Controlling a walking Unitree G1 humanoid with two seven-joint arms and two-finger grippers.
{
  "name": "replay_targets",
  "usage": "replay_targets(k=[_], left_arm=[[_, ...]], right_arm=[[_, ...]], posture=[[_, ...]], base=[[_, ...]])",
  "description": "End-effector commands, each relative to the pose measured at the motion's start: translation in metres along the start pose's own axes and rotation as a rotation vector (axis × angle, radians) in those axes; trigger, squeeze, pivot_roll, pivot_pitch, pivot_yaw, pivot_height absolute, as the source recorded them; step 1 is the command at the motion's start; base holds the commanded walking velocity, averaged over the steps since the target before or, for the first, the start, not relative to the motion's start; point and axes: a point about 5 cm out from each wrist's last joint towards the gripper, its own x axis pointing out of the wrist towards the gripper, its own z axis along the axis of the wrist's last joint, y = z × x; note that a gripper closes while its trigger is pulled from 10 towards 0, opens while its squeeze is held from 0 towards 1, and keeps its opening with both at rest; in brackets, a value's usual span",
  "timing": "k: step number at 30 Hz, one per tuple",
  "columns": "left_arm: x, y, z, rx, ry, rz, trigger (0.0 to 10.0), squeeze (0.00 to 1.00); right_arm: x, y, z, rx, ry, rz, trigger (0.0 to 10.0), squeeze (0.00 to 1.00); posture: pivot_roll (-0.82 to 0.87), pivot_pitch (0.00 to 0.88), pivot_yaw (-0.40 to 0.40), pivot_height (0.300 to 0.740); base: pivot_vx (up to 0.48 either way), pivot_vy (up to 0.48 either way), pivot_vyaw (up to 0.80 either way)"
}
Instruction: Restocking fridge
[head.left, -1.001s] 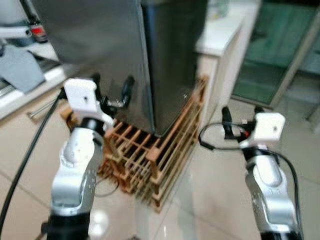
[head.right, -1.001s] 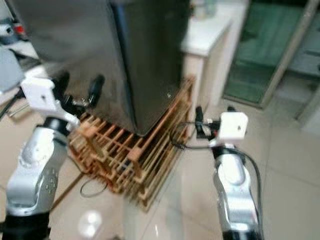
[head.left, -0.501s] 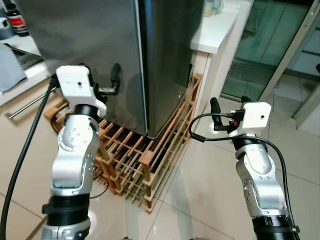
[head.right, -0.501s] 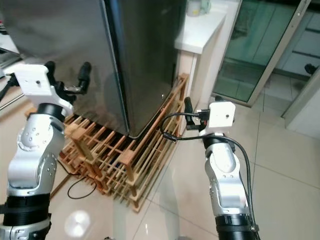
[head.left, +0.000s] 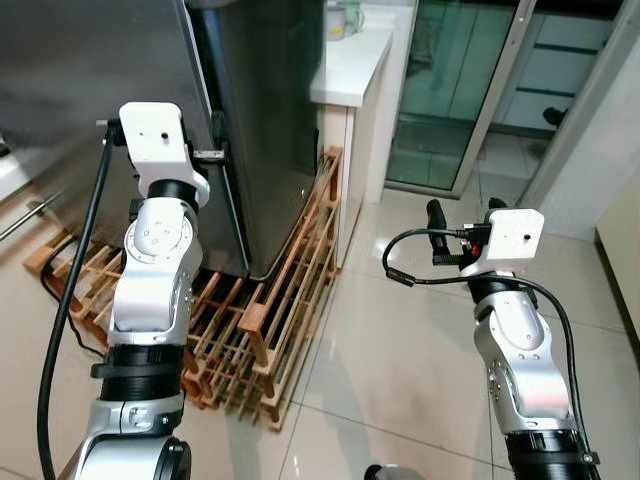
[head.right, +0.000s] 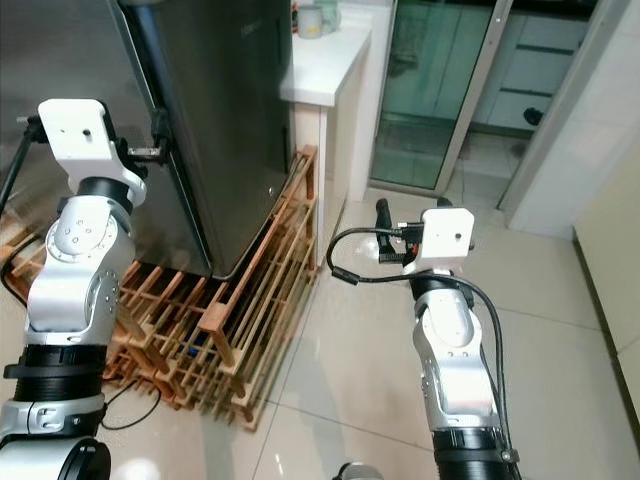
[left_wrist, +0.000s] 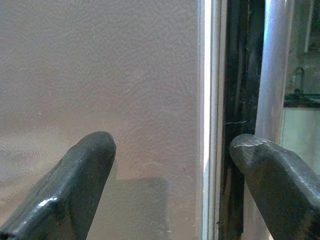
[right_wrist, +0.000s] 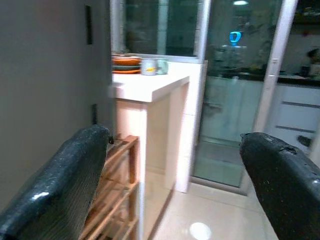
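Reaching fridge (head.left: 250, 120) door edge, left gripper (left_wrist: 170, 155) now closer, spread wide; right gripper (right_wrist: 175, 165) spread wide, empty.

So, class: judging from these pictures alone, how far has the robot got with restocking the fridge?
Barely begun. Done: the robot stands at the closed fridge. In hand: the left gripper is open at the door's edge, fingers either side of the seam. The right gripper hangs open over the floor, holding nothing. Left: opening the door, fetching items and putting them inside.
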Motion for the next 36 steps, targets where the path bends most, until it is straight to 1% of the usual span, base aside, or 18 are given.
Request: replay_targets(k=[1, 2, 3, 4, 5, 7, 8, 10, 11, 13, 14, 18, 21, 28, 32, 36], left_arm=[[-0.003, -0.001, -0.002, 0.016, 0.019, -0.045, 10.0, 0.0], [-0.01, -0.001, -0.008, 0.049, 0.053, -0.109, 10.0, 0.0], [-0.012, -0.001, -0.01, 0.056, 0.062, -0.123, 10.0, 0.0], [-0.02, 0.001, -0.019, 0.043, 0.12, -0.185, 10.0, 0.0], [-0.02, 0.001, -0.019, 0.043, 0.12, -0.185, 10.0, 0.0], [-0.034, -0.001, -0.031, 0.018, 0.194, -0.263, 10.0, 0.0], [-0.034, -0.001, -0.031, 0.018, 0.194, -0.263, 10.0, 0.0], [-0.038, -0.006, -0.035, 0.015, 0.209, -0.289, 10.0, 0.0], [-0.038, -0.011, -0.035, 0.001, 0.206, -0.299, 10.0, 0.0], [-0.034, -0.023, -0.036, -0.031, 0.197, -0.293, 10.0, 0.0], [-0.033, -0.026, -0.036, -0.042, 0.196, -0.293, 10.0, 0.0], [-0.031, -0.033, -0.031, -0.098, 0.185, -0.31, 10.0, 0.0], [-0.039, -0.033, -0.025, -0.148, 0.175, -0.355, 10.0, 0.0], [-0.041, -0.035, -0.028, -0.138, 0.182, -0.335, 10.0, 0.0], [-0.033, -0.04, -0.026, -0.127, 0.18, -0.281, 10.0, 0.0], [-0.026, -0.044, -0.024, -0.161, 0.179, -0.259, 10.0, 0.0]], right_arm=[[0.001, 0.001, 0.0, -0.003, -0.004, 0.003, 10.0, 0.0], [0.0, 0.001, -0.002, -0.003, 0.0, 0.004, 10.0, 0.0], [0.0, 0.001, -0.002, -0.003, 0.0, 0.004, 10.0, 0.0], [-0.001, 0.001, -0.003, -0.003, 0.004, 0.004, 10.0, 0.0], [-0.001, 0.001, -0.003, -0.003, 0.004, 0.004, 10.0, 0.0], [-0.001, 0.0, -0.005, 0.0, 0.015, 0.004, 10.0, 0.0], [-0.001, 0.0, -0.005, 0.0, 0.015, 0.004, 10.0, 0.0], [-0.001, 0.0, -0.006, 0.001, 0.018, 0.005, 10.0, 0.0], [0.0, 0.0, -0.007, 0.002, 0.02, 0.007, 10.0, 0.0], [0.001, 0.002, -0.007, 0.004, 0.021, 0.012, 10.0, 0.0], [0.002, 0.002, -0.006, 0.004, 0.021, 0.014, 10.0, 0.0], [0.004, 0.003, -0.006, 0.002, 0.02, 0.028, 10.0, 0.0], [0.006, 0.002, -0.008, -0.002, 0.03, 0.039, 10.0, 0.0], [0.009, 0.007, -0.008, -0.001, 0.033, 0.071, 10.0, 0.0], [0.011, 0.006, -0.008, -0.011, 0.034, 0.081, 10.0, 0.0], [0.012, -0.001, -0.006, -0.029, 0.027, 0.07, 10.0, 0.0]], posture=[[-0.07, 0.0, 0.039, 0.74], [-0.07, 0.0, 0.039, 0.74], [-0.07, 0.0, 0.039, 0.74], [-0.06, 0.0, 0.036, 0.74], [-0.06, 0.0, 0.036, 0.74], [-0.06, 0.0, 0.032, 0.74], [-0.06, 0.0, 0.032, 0.74], [-0.05, 0.0, 0.027, 0.74], [-0.05, 0.0, 0.026, 0.74], [-0.06, 0.0, 0.018, 0.74], [-0.06, 0.0, 0.016, 0.74], [-0.05, 0.0, 0.003, 0.74], [-0.03, 0.0, -0.021, 0.74], [-0.02, 0.0, -0.042, 0.74], [-0.03, 0.0, -0.049, 0.74], [-0.05, 0.0, -0.044, 0.74]], base=[[0.0, 0.0, 0.0], [0.0, 0.0, 0.0], [0.0, 0.0, 0.0], [0.0, 0.0, 0.0], [0.0, 0.0, 0.0], [0.0, 0.0, 0.0], [0.0, 0.0, 0.0], [0.0, 0.0, 0.0], [0.0, 0.0, 0.0], [0.0, 0.0, 0.0], [0.0, 0.0, 0.0], [0.0, 0.0, 0.0], [0.0, 0.0, 0.0], [0.0, 0.0, 0.0], [0.0, 0.0, 0.0], [0.0, 0.0, 0.0]])
